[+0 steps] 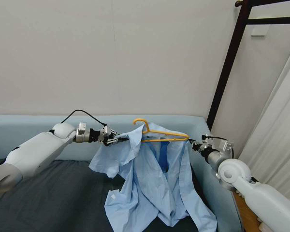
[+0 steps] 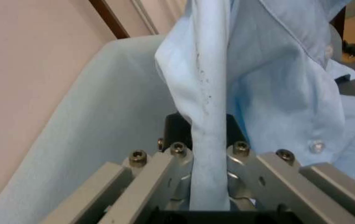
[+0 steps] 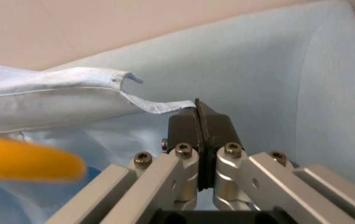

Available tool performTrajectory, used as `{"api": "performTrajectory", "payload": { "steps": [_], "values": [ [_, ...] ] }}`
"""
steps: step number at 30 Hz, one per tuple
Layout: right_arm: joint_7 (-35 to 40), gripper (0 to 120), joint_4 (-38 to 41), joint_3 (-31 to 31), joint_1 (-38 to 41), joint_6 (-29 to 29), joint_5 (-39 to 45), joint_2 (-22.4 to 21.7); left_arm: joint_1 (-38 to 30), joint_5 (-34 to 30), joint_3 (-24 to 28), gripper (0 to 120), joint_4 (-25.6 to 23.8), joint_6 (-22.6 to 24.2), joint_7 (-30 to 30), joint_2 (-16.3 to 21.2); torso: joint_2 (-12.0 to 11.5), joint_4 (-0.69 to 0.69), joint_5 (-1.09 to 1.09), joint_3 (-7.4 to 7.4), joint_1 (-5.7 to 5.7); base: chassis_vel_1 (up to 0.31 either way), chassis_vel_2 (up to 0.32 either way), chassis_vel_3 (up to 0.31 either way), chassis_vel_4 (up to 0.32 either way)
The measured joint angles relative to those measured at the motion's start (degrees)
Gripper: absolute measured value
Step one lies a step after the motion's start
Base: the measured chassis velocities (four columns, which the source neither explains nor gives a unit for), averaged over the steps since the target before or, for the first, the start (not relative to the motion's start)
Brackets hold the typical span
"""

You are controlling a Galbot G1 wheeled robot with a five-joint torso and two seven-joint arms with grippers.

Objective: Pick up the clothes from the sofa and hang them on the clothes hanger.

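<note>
Hanging stretched above the sofa (image 1: 29, 126) between both arms, the blue shirt (image 1: 154, 188) on its yellow hanger (image 1: 157, 137) could slip and drop, since the right pincer (image 3: 197, 116) is closed on only a thin hem edge while the left pincer (image 1: 119, 140) clamps a fuller fold.

one shirt (image 1: 154, 188), one hanger (image 1: 176, 137) (yellow), one sofa (image 1: 38, 126), one rack (image 1: 225, 72)

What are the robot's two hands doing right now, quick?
Left hand: closed, holding the blue shirt.
Right hand: closed, pinching the blue shirt's edge.
</note>
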Motion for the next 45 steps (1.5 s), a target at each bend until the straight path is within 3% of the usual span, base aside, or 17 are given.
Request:
{"api": "performTrajectory", "payload": {
  "steps": [10, 18, 30, 36, 45],
  "values": [
    [-1.2, 0, 5.6, 0.5, -0.4, 0.4, -4.1, -1.7, 0.7, 6.6, -2.8, 1, 1.1, 0.0, 1.2, -0.5, 0.0, -0.01, 0.0, 0.0, 0.0, 0.0, 0.0, 0.0, 0.0],
    [-3.5, 0, 9.5, 1.5, -1.6, 1.8, -10.8, -3.7, 0.5, 8.8, -3.2, 1, 0.5, 1.4, -2.8, 0.3, 0.0, 0.0, 0.01, 0.0, 0.0, 0.0, 0.0, 0.0, 0.0],
    [-4.4, 0, 17.1, 3.1, -3.1, 3.3, -13.5, -5.3, 1.0, 11.9, -3.1, 1, -1.0, 3.3, -9.1, 0.6, 0.0, 0.01, -0.01, 0.0, 0.0, 0.0, 0.0, 0.0, 0.0],
    [-4.3, 0, 22.5, 4.2, -6.2, 3.3, -13.7, -5.5, 1.6, 7.1, -3.1, 1, -5.2, 5.6, -12.4, 0.9, 0.0, -0.01, 0.0, -0.01, 0.0, 0.0, 0.0, 0.0, 0.0],
    [-4.0, 0, 25.7, 1.6, -2.8, 2.2, -13.3, -6.3, -3.1, -1.1, 1.2, 1, -7.3, 8.9, -10.3, 0.9, 0.0, 0.03, -0.01, 0.0, 0.0, 0.0, 0.0, 0.0, 0.0]
  ]
}}
